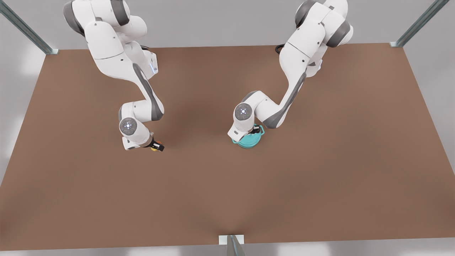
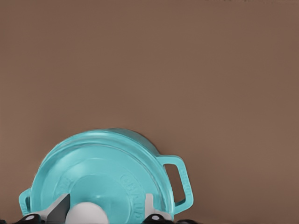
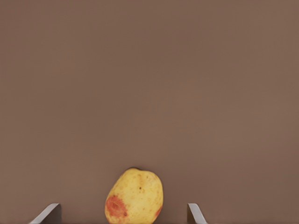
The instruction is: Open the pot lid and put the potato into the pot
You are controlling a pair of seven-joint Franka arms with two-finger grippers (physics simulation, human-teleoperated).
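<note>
The left gripper [image 2: 103,210] sits over the teal pot lid [image 2: 100,177], its grey fingers [image 2: 58,208] spread either side of the white knob [image 2: 87,214]. The pot [image 2: 180,182] shows a loop handle at three o'clock on the brown table [image 2: 187,70].

One pot [image 1: 249,142], one pot lid [image 2: 107,177] (on pot), one potato [image 3: 134,197], two arms.
</note>
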